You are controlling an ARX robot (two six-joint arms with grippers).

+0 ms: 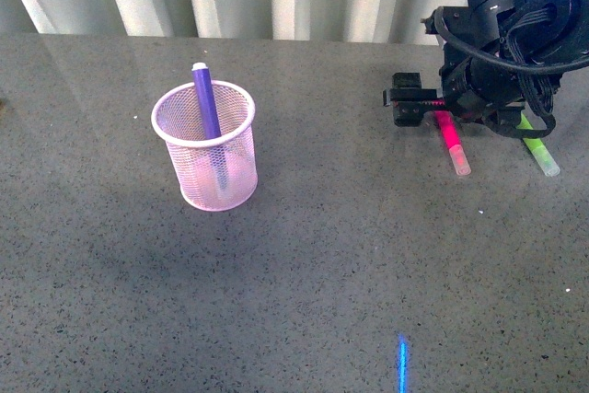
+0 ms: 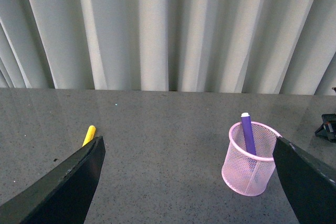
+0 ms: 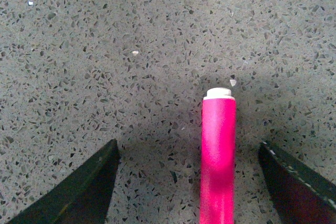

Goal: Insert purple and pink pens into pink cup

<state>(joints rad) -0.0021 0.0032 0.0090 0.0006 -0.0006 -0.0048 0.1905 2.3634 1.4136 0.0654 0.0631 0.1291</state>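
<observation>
Pink wire-mesh cup (image 1: 207, 149), speckled stone tabletop (image 1: 322, 264)

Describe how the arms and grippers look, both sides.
Right arm: bulky black housings, looped black cables. Left gripper and right gripper: broad, matte black, wedge-shaped fingers. Left arm isn't in view.

Purple pen (image 1: 206, 98) stands tilted in the pink mesh cup (image 1: 216, 181), well apart from the right end effector (image 3: 188, 150); pink pen (image 1: 451, 140) lies flat between its spread jaws.
</observation>
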